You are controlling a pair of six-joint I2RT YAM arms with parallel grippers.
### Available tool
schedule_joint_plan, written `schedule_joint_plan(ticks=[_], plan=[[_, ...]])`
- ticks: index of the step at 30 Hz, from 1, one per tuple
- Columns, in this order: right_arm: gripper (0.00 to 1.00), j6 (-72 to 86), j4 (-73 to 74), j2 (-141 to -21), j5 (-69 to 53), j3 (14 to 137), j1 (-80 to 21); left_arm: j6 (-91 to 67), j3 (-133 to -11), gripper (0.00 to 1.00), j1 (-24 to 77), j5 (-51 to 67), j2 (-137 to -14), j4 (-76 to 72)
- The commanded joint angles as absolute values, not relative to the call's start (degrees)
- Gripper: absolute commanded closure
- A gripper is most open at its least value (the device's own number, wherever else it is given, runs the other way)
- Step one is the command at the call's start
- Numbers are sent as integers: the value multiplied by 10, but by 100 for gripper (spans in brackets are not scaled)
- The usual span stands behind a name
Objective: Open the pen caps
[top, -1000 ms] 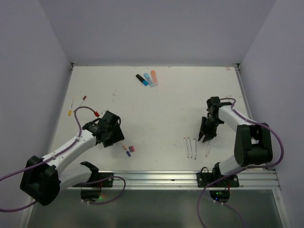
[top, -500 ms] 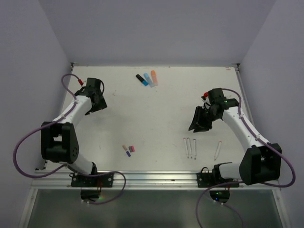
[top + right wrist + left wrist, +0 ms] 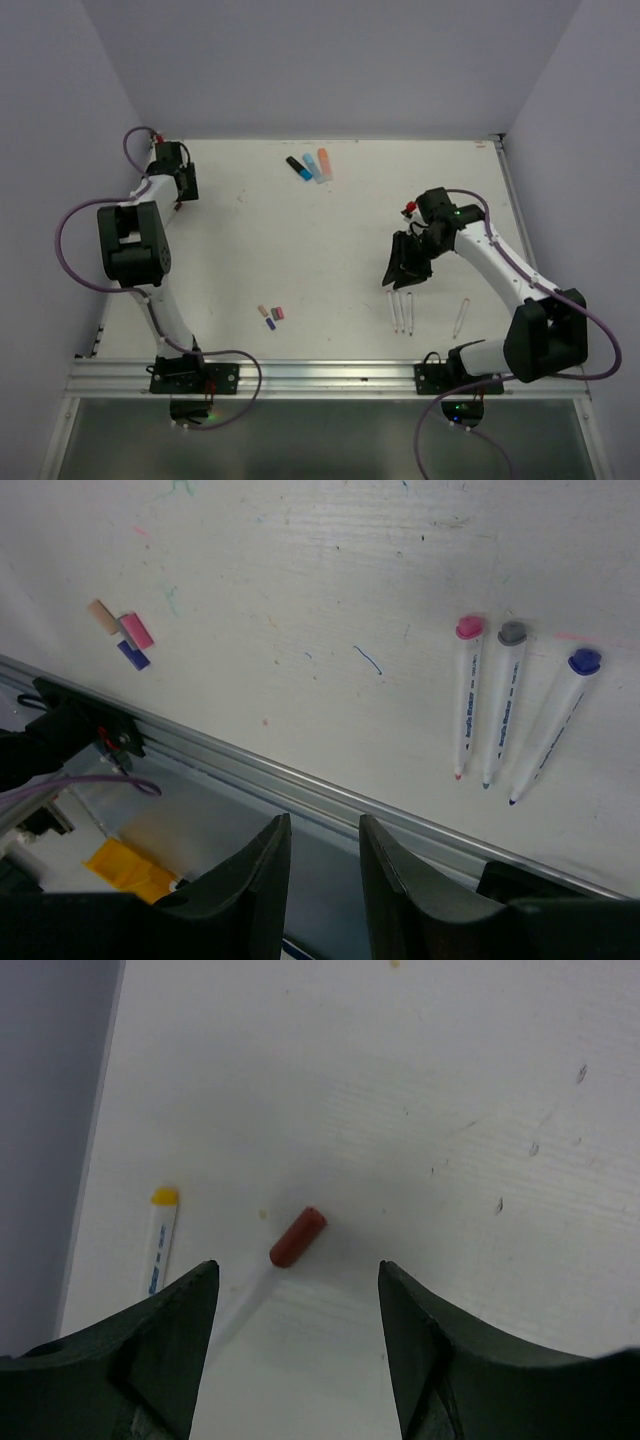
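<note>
Pen caps: four loose, clustered.

White worktop, scuffed with ink marks. Three white pen barrels lie side by side near the front rail; a fourth barrel lies apart. Black, blue and salmon marker bodies lie together near the far edge.

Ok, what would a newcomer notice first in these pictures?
Three white pens lying side by side near the front edge of the table, right of centre. Far left, a dark red cap lies beneath the open left hand. Four small loose caps cluster front-centre.
</note>
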State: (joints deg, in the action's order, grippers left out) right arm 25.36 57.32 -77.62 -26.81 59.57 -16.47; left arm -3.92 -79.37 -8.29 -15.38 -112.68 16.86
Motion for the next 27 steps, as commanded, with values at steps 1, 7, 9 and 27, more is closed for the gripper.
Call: schedule_joint_plan(ticks=[1, 7, 9, 27], plan=[[63, 230, 602, -793, -284, 623, -178, 62, -857, 33, -90, -113, -1167, 107], [62, 219, 597, -828, -293, 635, -185, 88, -914, 34, -103, -106, -1227, 132], [62, 222, 593, -836, -296, 642, -185, 69, -910, 35, -110, -96, -1230, 144], [62, 230, 590, -860, -306, 681, -186, 5, -792, 66, -110, -61, -1196, 165]])
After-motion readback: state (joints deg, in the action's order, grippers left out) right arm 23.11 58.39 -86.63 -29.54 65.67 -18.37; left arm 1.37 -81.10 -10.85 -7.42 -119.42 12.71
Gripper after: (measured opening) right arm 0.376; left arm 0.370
